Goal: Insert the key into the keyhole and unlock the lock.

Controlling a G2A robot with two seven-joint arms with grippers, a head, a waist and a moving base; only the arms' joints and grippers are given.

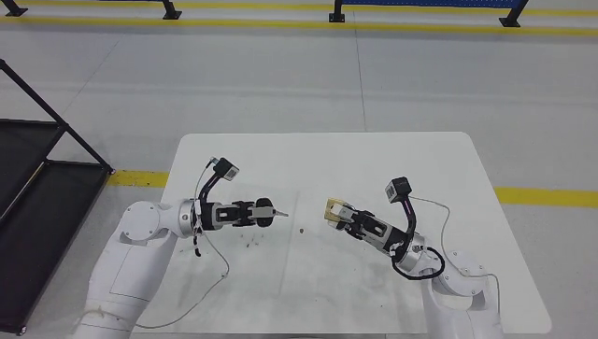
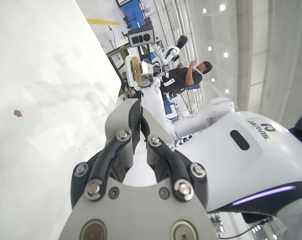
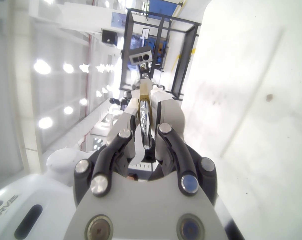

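Note:
In the top view my left gripper (image 1: 272, 213) hovers over the white table (image 1: 374, 166), pointing right. A small pale tip, seemingly the key (image 1: 280, 214), pokes out of it. Its pads (image 2: 137, 118) are pressed together in the left wrist view, hiding whatever lies between them. A short gap to the right, my right gripper (image 1: 334, 212) is shut on the brass lock (image 1: 331, 210). Seen from the left wrist, the lock's (image 2: 135, 69) round brass face looks toward my left gripper (image 2: 140, 116). In the right wrist view the lock's brass body (image 3: 143, 93) and silver shackle (image 3: 144, 123) sit between the fingers of my right gripper (image 3: 144, 101).
A small brown speck (image 1: 302, 231) lies on the table between the grippers, a little nearer the robot. A black metal rack (image 1: 37, 199) stands on the floor left of the table. Thin cables trail from both wrists across the table.

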